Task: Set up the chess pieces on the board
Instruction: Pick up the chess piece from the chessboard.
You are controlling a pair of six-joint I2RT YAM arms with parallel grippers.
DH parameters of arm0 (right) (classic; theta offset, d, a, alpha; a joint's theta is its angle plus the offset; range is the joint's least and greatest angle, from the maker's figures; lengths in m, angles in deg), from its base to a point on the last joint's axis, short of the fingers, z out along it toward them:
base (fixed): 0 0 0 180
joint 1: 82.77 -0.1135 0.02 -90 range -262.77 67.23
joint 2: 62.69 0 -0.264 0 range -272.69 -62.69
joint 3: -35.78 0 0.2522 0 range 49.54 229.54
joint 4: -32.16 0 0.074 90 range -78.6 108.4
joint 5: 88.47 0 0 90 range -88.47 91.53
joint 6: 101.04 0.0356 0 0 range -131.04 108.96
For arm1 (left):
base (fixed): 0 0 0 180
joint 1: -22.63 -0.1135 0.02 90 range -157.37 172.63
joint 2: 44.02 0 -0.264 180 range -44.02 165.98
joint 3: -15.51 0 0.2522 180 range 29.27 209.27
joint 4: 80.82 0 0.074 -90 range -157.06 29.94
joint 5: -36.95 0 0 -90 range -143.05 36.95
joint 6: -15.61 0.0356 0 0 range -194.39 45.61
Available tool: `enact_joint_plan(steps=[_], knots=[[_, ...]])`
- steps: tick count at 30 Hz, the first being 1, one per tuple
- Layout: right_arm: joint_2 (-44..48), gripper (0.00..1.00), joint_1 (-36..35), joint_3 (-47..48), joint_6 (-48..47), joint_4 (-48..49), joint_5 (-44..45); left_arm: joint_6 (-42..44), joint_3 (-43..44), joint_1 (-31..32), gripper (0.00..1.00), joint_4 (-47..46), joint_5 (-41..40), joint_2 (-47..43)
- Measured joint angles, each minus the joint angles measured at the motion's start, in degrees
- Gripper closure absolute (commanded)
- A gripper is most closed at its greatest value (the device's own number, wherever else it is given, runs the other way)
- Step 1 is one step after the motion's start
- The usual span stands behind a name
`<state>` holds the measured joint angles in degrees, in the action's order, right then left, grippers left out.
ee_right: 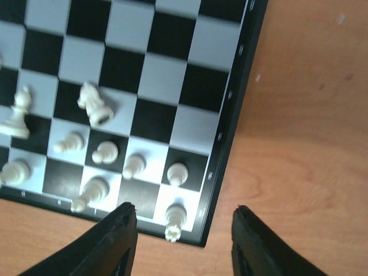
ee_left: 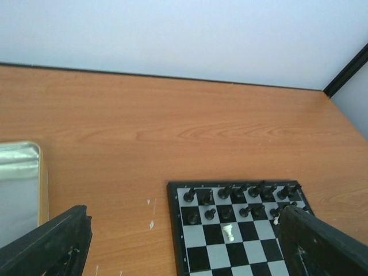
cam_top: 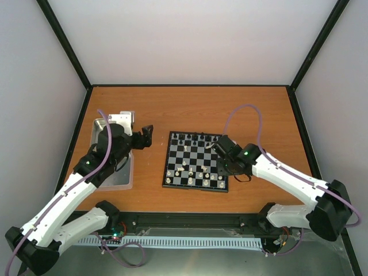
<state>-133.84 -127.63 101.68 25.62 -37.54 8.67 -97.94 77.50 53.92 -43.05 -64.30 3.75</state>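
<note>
Right gripper (ee_right: 184,210) part-open, empty, astride white rook (ee_right: 175,221) on board (ee_right: 233,115) near-right corner; left gripper (cam_top: 147,135) wide, empty; chess pieces (ee_right: 106,152) tiny, likely light, tippy: pinch at waist

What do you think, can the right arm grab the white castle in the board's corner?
Probably yes: the right gripper hangs open just above the white castle, nothing between them.

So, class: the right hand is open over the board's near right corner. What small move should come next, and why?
Probably lift the right hand straight up. It hangs open either side of the white rook, which stands on the corner square of the board. Rising straight should avoid knocking it; a white knight lies tipped nearby.
</note>
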Motion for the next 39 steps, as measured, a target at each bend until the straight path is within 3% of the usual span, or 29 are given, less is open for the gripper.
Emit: enact_joint_plan(steps=[5,10,16,19,26,31,39], knots=[[2.91,0.46,0.59,-0.31,3.1,6.78,7.17,2.69,2.1,0.0,0.1,-1.18,1.44,-1.18],[0.79,0.43,3.1,-2.1,5.35,17.99,8.83,6.64,2.16,0.0,0.1,-5.49,6.19,-3.41],[-8.15,0.65,6.99,-1.53,12.59,26.38,9.07,10.54,0.94,0.0,0.1,-11.89,10.45,-3.58],[-12.9,0.67,7.96,-0.48,17.0,28.85,8.37,11.32,0.44,0.0,0.1,-12.31,10.51,-2.97],[-21.07,0.67,8.87,4.07,25.42,30.34,7.02,11.91,-1.22,0.0,0.1,-12.39,9.55,-4.61],[-24.79,0.73,9.27,7.23,29.86,29.79,6.75,11.89,-1.84,0.0,0.1,-12.41,9.57,-6.69],[-26.84,0.74,9.84,8.83,34.4,27.96,7.15,11.91,-2.14,0.0,0.07,-12.44,9.31,-7.96]])
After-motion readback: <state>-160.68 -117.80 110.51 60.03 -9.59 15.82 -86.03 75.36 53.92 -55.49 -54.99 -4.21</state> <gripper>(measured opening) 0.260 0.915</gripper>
